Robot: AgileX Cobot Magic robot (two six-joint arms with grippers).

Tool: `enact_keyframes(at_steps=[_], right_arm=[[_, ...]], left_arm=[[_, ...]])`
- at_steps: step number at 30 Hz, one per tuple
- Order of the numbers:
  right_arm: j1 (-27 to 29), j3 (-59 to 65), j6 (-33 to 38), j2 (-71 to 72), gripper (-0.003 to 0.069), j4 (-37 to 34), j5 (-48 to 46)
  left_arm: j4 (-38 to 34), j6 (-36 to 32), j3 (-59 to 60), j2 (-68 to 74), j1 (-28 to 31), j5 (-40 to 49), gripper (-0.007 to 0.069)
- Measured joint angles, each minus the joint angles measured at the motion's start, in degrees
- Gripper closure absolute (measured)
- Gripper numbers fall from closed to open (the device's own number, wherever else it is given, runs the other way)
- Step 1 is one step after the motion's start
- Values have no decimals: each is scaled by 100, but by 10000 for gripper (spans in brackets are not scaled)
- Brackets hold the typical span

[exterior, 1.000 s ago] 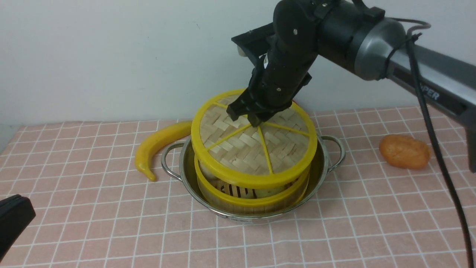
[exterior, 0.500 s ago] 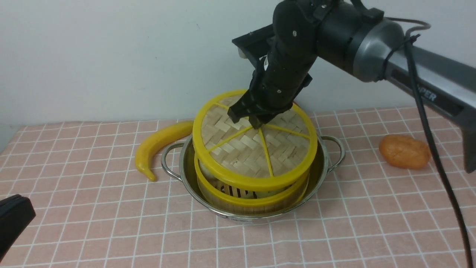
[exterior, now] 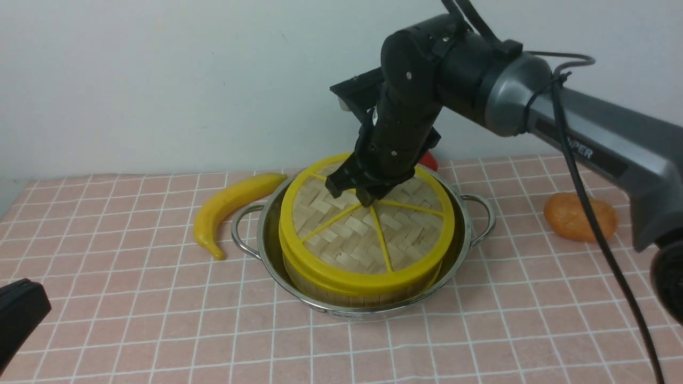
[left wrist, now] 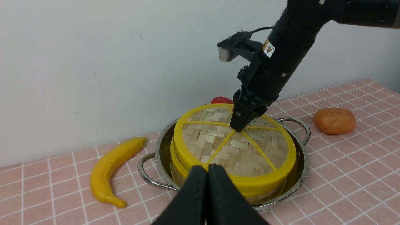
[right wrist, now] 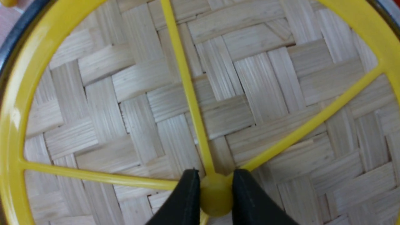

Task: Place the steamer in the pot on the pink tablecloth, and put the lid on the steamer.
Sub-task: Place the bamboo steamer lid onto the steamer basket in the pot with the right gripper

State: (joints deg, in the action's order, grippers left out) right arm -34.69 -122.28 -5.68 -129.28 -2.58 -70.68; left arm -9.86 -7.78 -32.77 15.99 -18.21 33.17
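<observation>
The steel pot (exterior: 246,233) stands on the pink tablecloth (exterior: 480,320) with the steamer (exterior: 363,299) inside it. Only the steamer's bamboo wall shows, because the lid (exterior: 368,234) sits on top and covers it. My right gripper (exterior: 356,194) reaches down onto the lid's middle. In the right wrist view its two black fingers (right wrist: 187,193) are shut on the yellow centre knob (right wrist: 215,195). My left gripper (left wrist: 207,167) is shut and empty, held high on the near left (exterior: 20,312), well away from the pot (left wrist: 300,162).
A yellow banana (exterior: 229,205) lies just left of the pot's handle. An orange bread-like piece (exterior: 580,217) sits on the cloth to the right. A small red object (exterior: 428,160) peeks out behind the pot, near the white wall.
My right gripper has come down with the lid. It was tilted above the steamer with a gap showing the food; now it rests on the steamer's rim. The left arm has not moved.
</observation>
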Motion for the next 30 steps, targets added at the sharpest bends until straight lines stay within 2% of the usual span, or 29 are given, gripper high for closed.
enact_keyframes(at_steps=[30], right_arm=[[17,-6,22,28,513,-70,12]], left_arm=[[0,0,0,0,0,0,633]])
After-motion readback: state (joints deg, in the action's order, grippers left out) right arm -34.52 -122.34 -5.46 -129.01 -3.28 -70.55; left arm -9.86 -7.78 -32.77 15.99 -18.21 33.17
